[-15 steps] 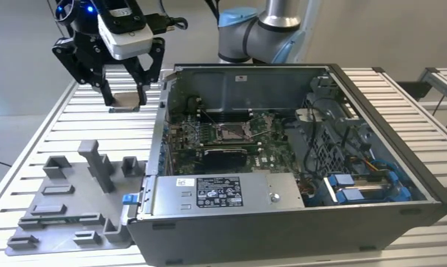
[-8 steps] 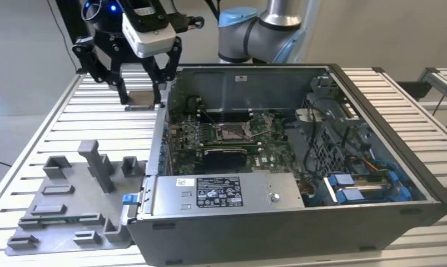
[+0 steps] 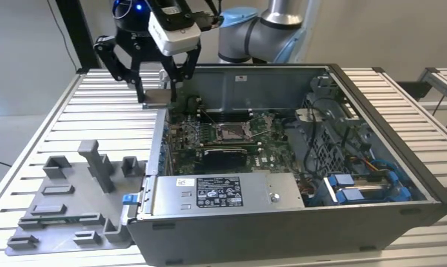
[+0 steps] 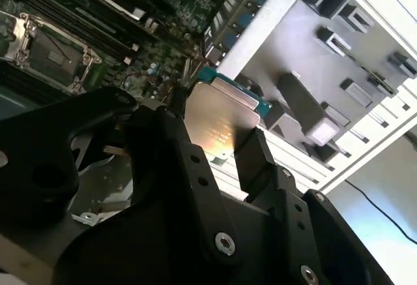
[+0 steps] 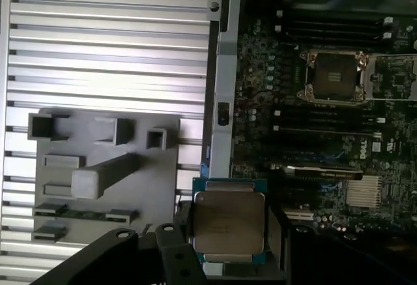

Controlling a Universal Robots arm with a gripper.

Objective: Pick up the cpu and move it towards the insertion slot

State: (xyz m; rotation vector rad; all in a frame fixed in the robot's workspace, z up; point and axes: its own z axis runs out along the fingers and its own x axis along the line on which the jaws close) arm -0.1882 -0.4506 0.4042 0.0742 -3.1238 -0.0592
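Cpu [image 5: 229,226] clamped flat in the hand [image 3: 158,95], held aloft by the computer case [image 3: 298,239] rim. Judged mid-carry: insertion slot [image 3: 231,131] lies well apart inside, calling for inward travel and square alignment.

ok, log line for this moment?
gripper: shut on chip | chip: lifted, near computer case wall | socket: unfilled, apart from chip

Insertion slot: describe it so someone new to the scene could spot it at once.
Look inside the open computer case, on the green motherboard. The insertion slot is the square silver-framed socket near the board's middle, with a dark centre; the larger plain black rectangle beside it has no metal frame.
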